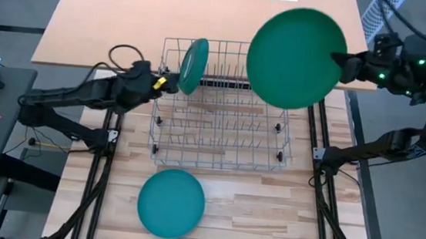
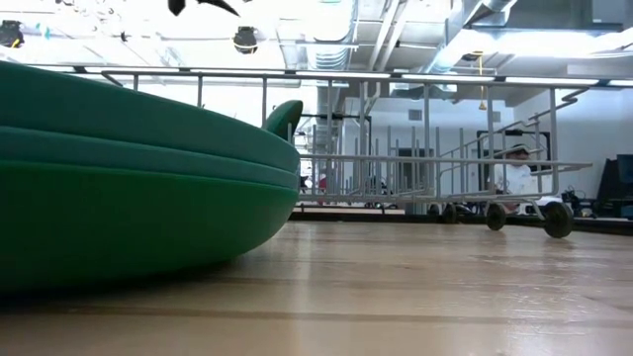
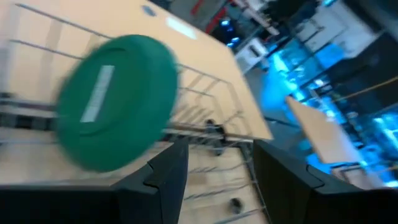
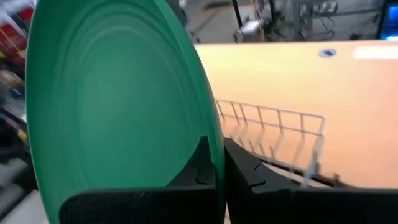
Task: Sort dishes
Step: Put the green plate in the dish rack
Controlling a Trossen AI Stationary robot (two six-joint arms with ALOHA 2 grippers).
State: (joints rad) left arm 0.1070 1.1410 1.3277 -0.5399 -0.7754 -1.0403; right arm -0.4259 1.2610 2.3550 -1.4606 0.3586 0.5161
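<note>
A wire rack (image 1: pixel 222 109) stands mid-table. One green dish (image 1: pixel 193 65) stands on edge between the rack's wires at its far left corner; it also shows in the left wrist view (image 3: pixel 115 102). My left gripper (image 1: pixel 168 82) is open just left of that dish, with nothing between its fingers (image 3: pixel 221 180). My right gripper (image 1: pixel 345 67) is shut on a second green dish (image 1: pixel 296 57), held high over the rack's far right corner. A teal dish (image 1: pixel 171 202) lies flat on the table in front of the rack. My right gripper pinches the dish's rim (image 4: pixel 214 146) between its two fingers, at the edge nearest the table's right side (image 1: pixel 338 65). The fingers come roughly level from the right. The dish is lifted clear above the rack, its broad face turned largely upward.
The rack's middle and right slots hold nothing. A plain board (image 1: pixel 206 18) covers the table's far half. In the low view the flat dish (image 2: pixel 129 188) fills the left foreground, and a person (image 2: pixel 514 176) sits in the room beyond the rack.
</note>
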